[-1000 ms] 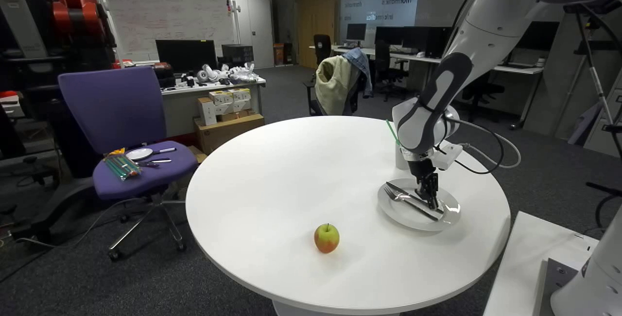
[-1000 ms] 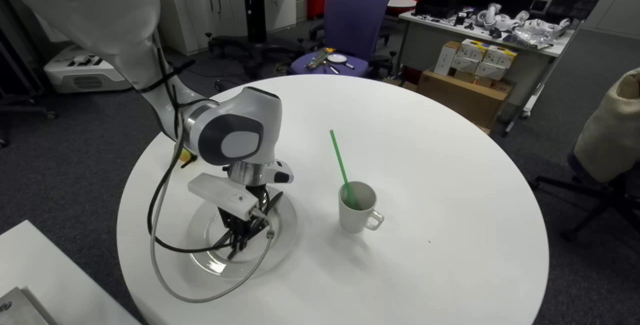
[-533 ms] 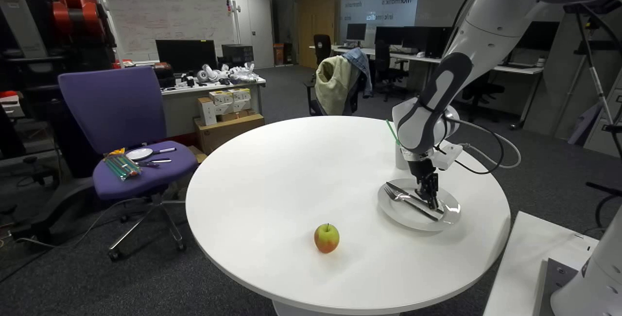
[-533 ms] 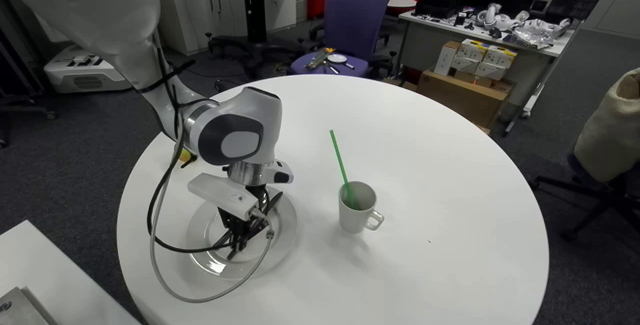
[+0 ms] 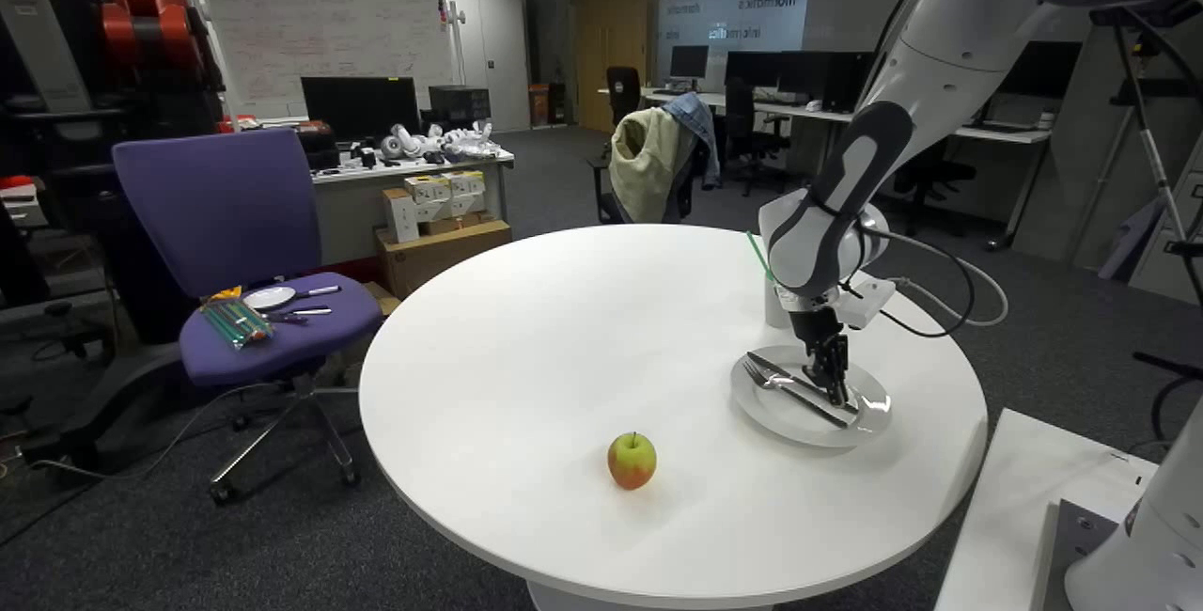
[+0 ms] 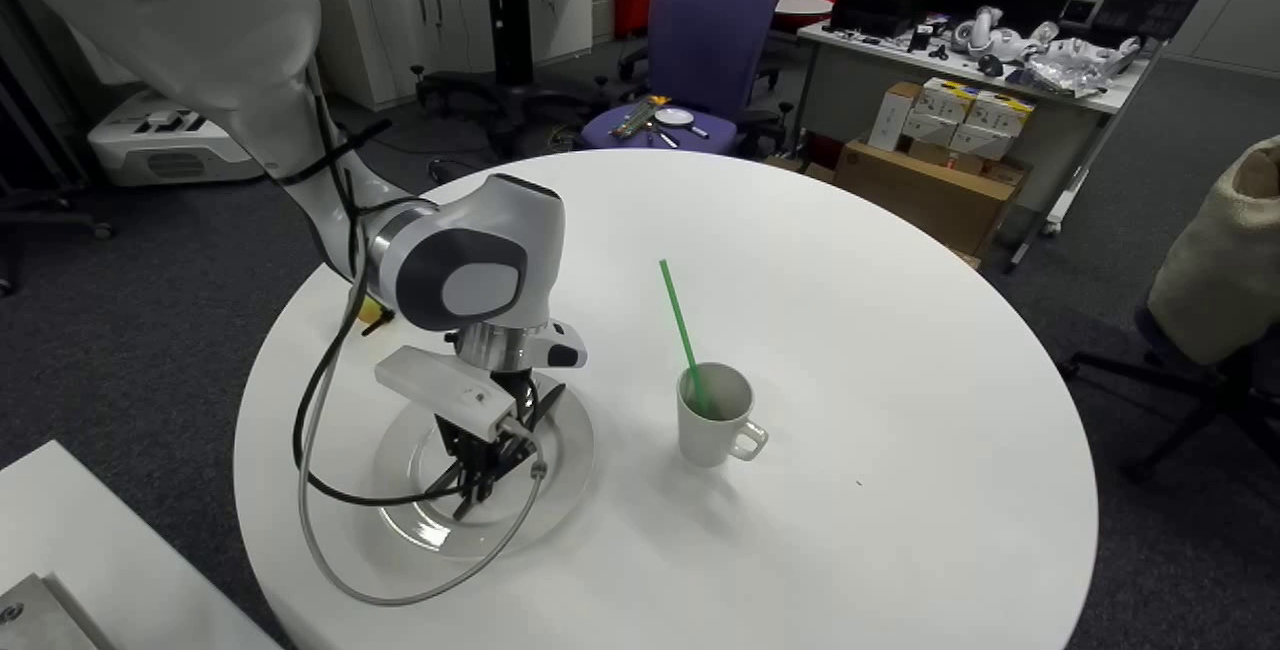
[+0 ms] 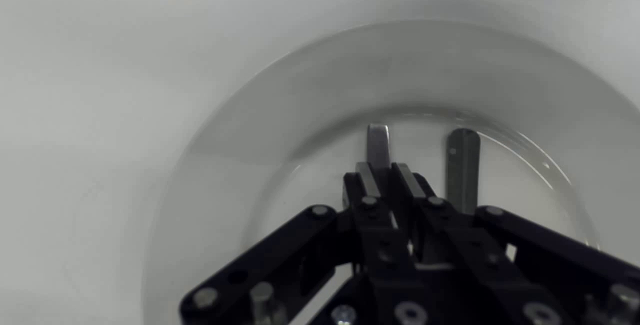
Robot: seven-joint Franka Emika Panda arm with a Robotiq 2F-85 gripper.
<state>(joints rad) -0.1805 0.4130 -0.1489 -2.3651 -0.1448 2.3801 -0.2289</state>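
In an exterior view, a knife (image 5: 775,368) and fork (image 5: 801,399) lie on a plate (image 5: 766,418) near the tabletop's (image 5: 526,357) right edge. In an exterior view, a mug (image 6: 710,435) stands farther in. In the wrist view, the claw (image 7: 381,166) seems, dimly, to pinch the knife's handle (image 7: 378,142); held near one end, it could tip.

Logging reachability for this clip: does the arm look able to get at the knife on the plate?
Probably yes: in the wrist view the gripper straddles the knife near its handle end, and the fork lies beside it, their handles apart.
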